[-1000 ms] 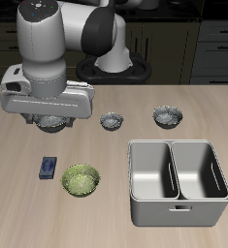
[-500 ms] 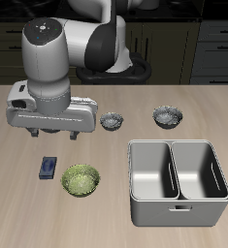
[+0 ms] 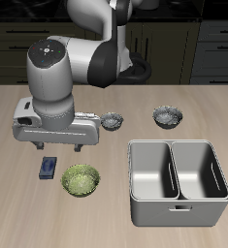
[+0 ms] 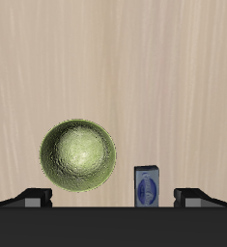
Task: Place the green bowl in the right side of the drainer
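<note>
The green bowl [image 3: 81, 179] [image 4: 78, 154] is round and shallow, its yellow-green glaze mottled with speckles, and it sits on the pale wood-grain table [image 3: 115, 102]. The drainer [image 3: 177, 182], a light-grey metal bin with rounded corners and two deep compartments, stands well apart from it. The gripper [image 3: 58, 149] [image 4: 111, 197] hangs above the table just behind the bowl, fingers spread wide and holding nothing. A small blue box [image 3: 48, 169] [image 4: 147, 185] lies beside the bowl.
</note>
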{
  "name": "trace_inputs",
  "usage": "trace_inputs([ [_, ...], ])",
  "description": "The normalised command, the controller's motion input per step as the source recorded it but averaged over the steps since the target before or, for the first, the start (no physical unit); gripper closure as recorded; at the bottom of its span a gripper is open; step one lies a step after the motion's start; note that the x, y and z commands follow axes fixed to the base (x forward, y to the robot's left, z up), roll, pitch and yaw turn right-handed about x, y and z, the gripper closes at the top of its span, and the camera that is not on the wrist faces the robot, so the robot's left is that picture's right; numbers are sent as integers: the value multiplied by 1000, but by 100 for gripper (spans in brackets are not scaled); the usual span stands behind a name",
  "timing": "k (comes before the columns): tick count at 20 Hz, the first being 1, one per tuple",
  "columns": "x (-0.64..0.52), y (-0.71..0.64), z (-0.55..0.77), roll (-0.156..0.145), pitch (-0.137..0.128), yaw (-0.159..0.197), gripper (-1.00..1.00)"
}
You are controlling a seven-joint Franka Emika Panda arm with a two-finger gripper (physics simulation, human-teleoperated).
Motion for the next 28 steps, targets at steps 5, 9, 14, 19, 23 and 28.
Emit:
trace_inputs([
  [5,35,52,-248,-3,29,8,-100],
  [9,10,-3,-246,6,33,-1,-100],
  [14,6,-70,-263,-17,32,0,-100],
  [19,-15,-34,-269,-16,32,2,-100],
  [23,4,86,-324,14,40,17,-100],
  [28,5,4,-349,-1,46,4,-100],
])
